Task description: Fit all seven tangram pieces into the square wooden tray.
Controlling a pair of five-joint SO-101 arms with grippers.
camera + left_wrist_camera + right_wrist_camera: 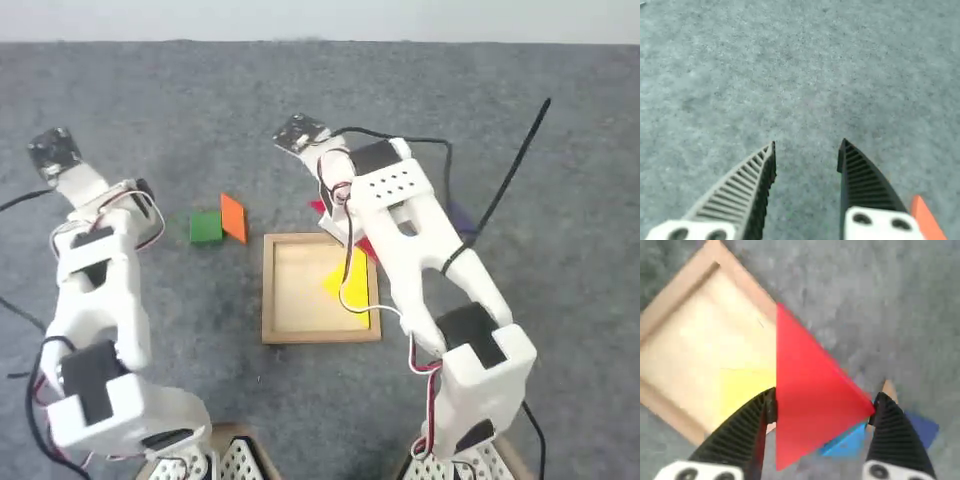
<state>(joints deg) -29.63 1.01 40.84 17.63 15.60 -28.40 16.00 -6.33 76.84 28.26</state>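
The left arm [95, 290] is folded back, its left pincer [807, 150] released over bare grey surface [150, 100] beside the green piece [206, 228] and orange piece [233, 217]. The square wooden tray [270, 290] at mid-surface holds a yellow piece [350, 285]. The right arm [420, 240] stretches along the tray's right edge, its right pincer [825, 400] grasping the red triangle [805, 370] over the tray's corner.

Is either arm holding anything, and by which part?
The right gripper holds the red triangle, pinched between one edge and the opposite corner. The left gripper is open, empty.
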